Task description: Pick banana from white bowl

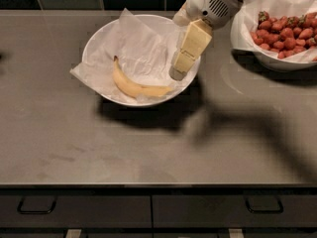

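Note:
A curved yellow banana [134, 86] with a dark stem tip lies in the near part of the white bowl [99, 38], on crumpled white paper. The bowl stands on the grey counter, left of centre. My gripper [177, 72] reaches in from the upper right and hangs over the bowl's right rim, just right of the banana's blunt end and apart from it. It holds nothing.
A second white paper-lined bowl of red strawberries [285, 31] stands at the back right. Dark tiles run along the back wall. The counter's front edge [158, 185] lies above drawers with handles. The arm casts a shadow across the right of the counter.

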Controlling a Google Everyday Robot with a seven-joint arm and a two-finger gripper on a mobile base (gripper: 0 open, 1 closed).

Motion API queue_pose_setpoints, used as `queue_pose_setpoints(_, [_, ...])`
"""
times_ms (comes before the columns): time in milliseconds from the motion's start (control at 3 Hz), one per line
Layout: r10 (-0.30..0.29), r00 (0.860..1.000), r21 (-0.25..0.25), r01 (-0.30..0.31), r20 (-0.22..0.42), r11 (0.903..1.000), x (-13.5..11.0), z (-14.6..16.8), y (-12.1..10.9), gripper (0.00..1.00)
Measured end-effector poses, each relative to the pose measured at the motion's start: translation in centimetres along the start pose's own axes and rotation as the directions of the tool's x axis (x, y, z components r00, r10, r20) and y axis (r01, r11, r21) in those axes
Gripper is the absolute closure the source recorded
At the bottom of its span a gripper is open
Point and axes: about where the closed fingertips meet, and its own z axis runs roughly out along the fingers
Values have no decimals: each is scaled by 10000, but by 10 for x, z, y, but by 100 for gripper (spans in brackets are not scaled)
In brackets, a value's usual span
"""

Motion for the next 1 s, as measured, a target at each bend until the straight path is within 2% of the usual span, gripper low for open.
queue_pose_setpoints(333, [-11, 10000, -31, 11, 3, 10000, -1, 2, 0, 0])
queue_pose_setpoints(667, [142, 9989, -316, -127, 456, 9994, -6, 22, -6, 0])
queue_pose_setpoints(1000, [62, 9975, -895, 1, 706, 9960, -19, 49, -17, 0])
